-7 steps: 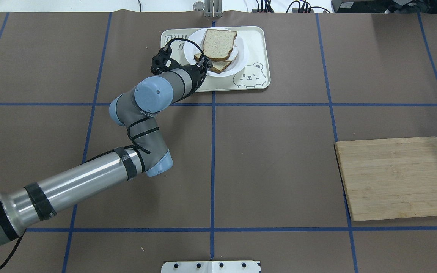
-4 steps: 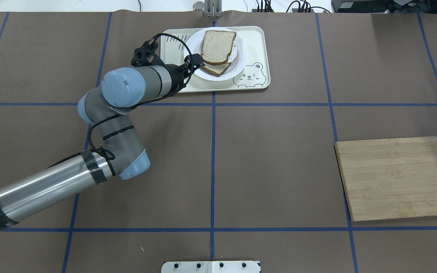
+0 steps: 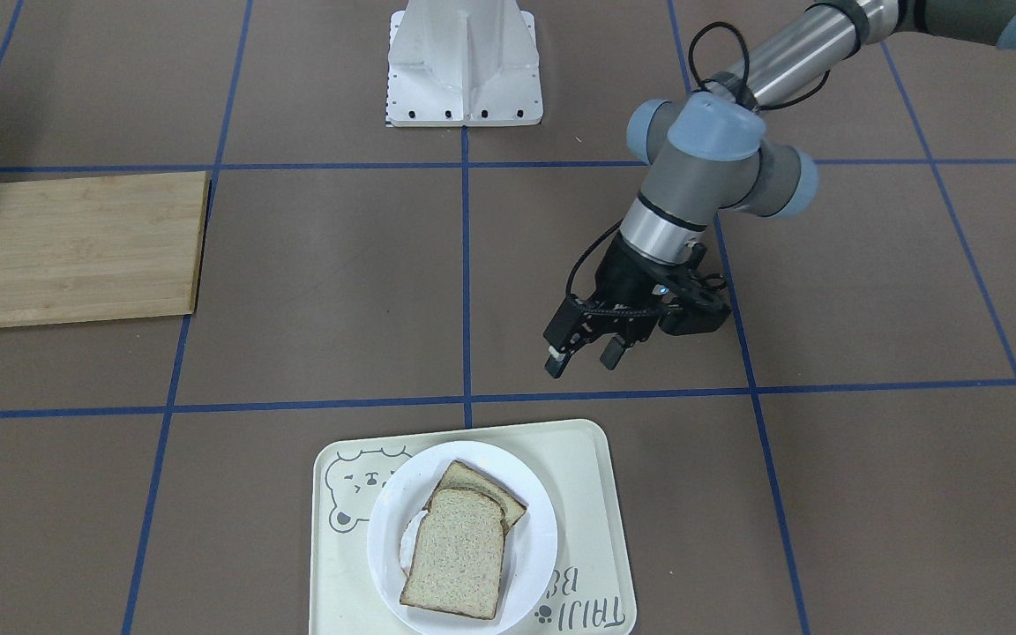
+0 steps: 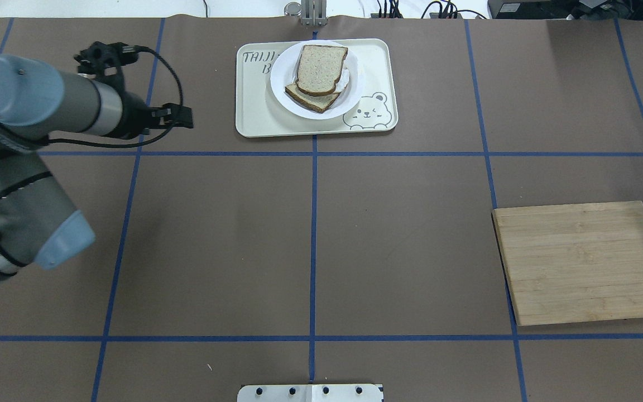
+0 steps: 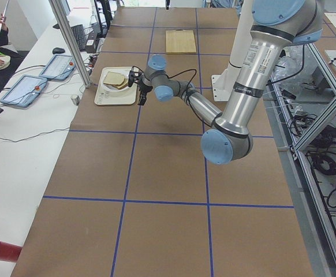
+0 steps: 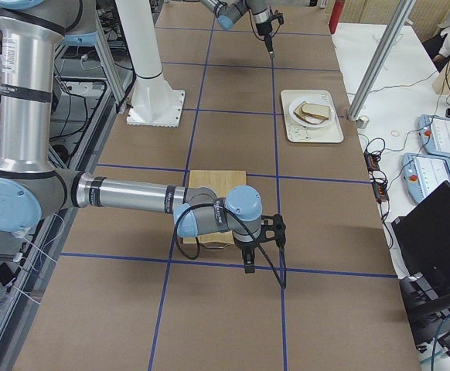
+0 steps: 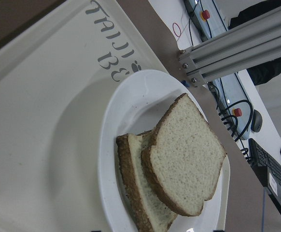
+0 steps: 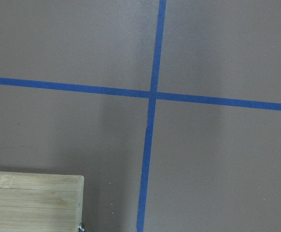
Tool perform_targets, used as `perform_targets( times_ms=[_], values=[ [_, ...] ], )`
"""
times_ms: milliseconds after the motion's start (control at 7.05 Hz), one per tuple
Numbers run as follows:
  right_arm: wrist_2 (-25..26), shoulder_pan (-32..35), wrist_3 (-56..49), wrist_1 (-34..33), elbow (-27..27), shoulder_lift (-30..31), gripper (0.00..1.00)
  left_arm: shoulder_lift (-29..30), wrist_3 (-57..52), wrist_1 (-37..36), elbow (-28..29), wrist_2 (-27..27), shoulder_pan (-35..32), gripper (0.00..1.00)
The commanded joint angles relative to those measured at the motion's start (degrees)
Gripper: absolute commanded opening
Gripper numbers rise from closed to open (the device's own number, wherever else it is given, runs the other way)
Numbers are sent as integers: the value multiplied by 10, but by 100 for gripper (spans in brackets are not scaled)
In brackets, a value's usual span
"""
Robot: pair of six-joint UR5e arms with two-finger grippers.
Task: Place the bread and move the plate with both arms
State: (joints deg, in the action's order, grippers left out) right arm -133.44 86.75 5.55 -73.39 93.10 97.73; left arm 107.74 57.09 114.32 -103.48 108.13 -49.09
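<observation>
Since a second earlier, your left end effector (image 3: 583,351) had pulled off the plate (image 4: 355,92) and out toward the robot's left, clear of the tray (image 4: 254,114). Fingers spread, nothing held, hanging over bare table (image 4: 411,223). Bread (image 4: 320,67) lay atop a second slice (image 4: 311,102) on the plate, plate on tray. Right end effector (image 6: 250,259) hung by the cutting board (image 4: 584,262); it was open and empty.
</observation>
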Motion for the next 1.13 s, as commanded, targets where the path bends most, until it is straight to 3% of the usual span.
perform_targets(
  times_ms=[0, 284, 426, 709, 851, 993],
  values=[
    [1, 1, -5, 0, 0, 3, 100, -99, -329, -72, -23, 104, -148, 98],
    [-2, 11, -6, 0, 2, 3, 100, -117, -542, -226, -16, 137, -270, 98],
    [-3, 13, -7, 0, 2, 3, 100, -117, -585, -280, -6, 142, -322, 98],
    [-12, 23, -9, -10, 8, -2, 100, -154, -673, -281, 42, 247, -373, 98],
    [-30, 22, -9, -19, 13, -2, 100, -164, -670, -282, 46, 255, -373, 98],
    [-43, 22, -11, -66, 50, 2, 100, -182, -670, -263, 44, 258, -389, 98]
  ],
)
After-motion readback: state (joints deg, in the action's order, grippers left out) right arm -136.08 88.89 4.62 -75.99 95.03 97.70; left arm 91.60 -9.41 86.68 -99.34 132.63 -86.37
